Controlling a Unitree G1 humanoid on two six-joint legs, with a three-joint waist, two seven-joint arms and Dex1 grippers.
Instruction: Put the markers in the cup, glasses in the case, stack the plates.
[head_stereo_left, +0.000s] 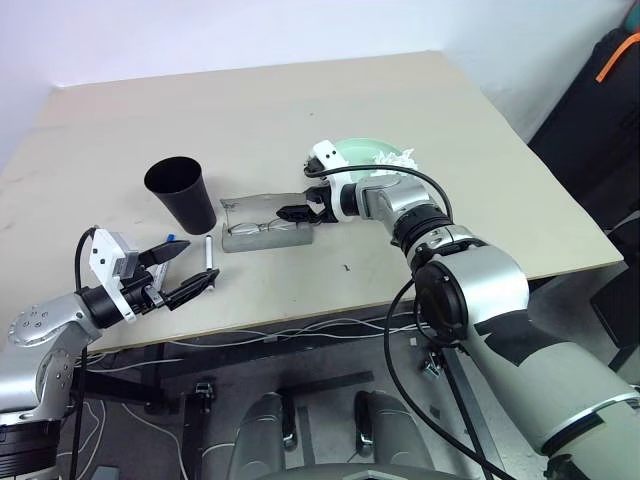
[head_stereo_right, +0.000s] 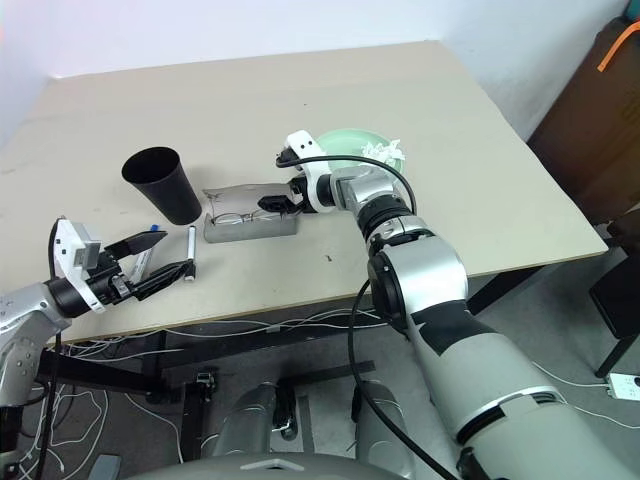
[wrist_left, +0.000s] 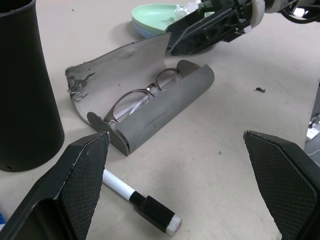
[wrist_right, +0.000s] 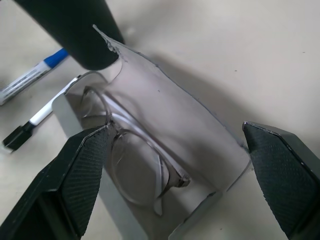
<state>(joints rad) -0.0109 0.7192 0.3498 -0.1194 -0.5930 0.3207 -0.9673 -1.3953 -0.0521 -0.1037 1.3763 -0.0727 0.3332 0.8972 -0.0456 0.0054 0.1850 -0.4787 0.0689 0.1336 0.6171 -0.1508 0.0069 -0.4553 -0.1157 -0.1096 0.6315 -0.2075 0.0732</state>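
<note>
Left gripper (head_stereo_left: 190, 272) spread wide, empty, over the black-capped marker (wrist_left: 140, 198).
Right gripper (head_stereo_left: 300, 212), also wide, hovers at the open case (head_stereo_left: 262, 238); glasses (wrist_right: 132, 160) lie just beneath its fingers.

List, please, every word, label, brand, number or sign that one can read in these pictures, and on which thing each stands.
No text can be read.
Blue-capped marker: grey print along the barrel, too blurred to read.
Black-capped marker, cup, case, glasses, plates: no lettering seen.
</note>
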